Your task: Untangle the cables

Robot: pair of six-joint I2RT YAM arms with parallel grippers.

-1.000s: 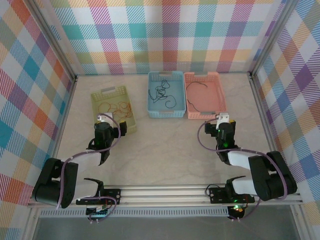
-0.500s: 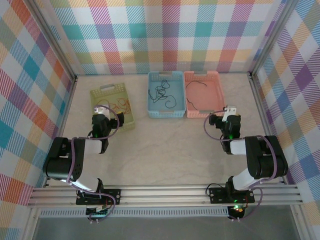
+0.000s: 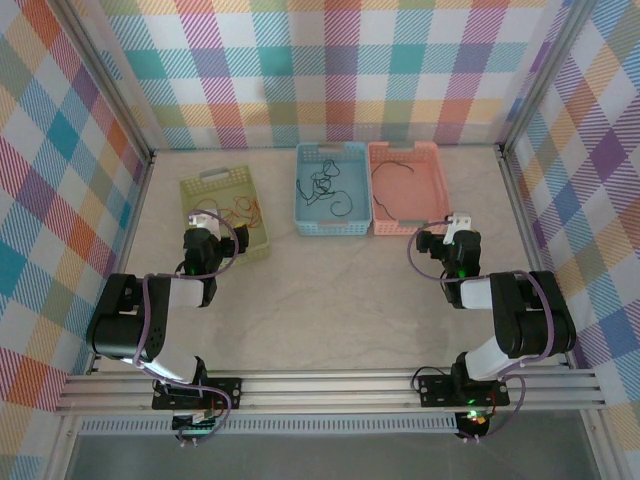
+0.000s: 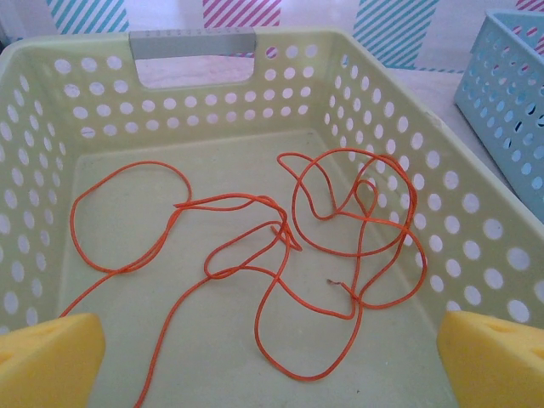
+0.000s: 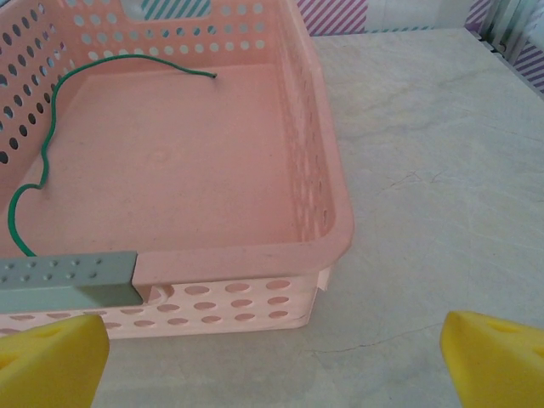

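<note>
Looking at the thin orange cable (image 4: 280, 229), I think it is soft, light and floppy, so pinching a loose end or a raised loop seems best. It lies in loops in the yellow-green basket (image 4: 195, 42), just in front of the left gripper (image 4: 272, 365), whose yellow fingers are spread wide and hold nothing. The right gripper (image 5: 274, 361) is spread wide too, near the pink basket (image 5: 323, 170) with one green cable (image 5: 48, 127). Black cable (image 3: 325, 185) lies in the blue basket (image 3: 299, 190). I count three baskets and two grippers.

I'm driving a lab test cell, not anyone's home. Bright plaid fabric panels (image 3: 330, 70) wall in the far side and both flanks on aluminium framing (image 3: 503, 152). The table (image 3: 330, 290) is a bare marble-look slab. The left arm (image 3: 125, 335) and right arm (image 3: 525, 325) bolt to a slotted metal rail (image 3: 330, 385) at the near edge.
</note>
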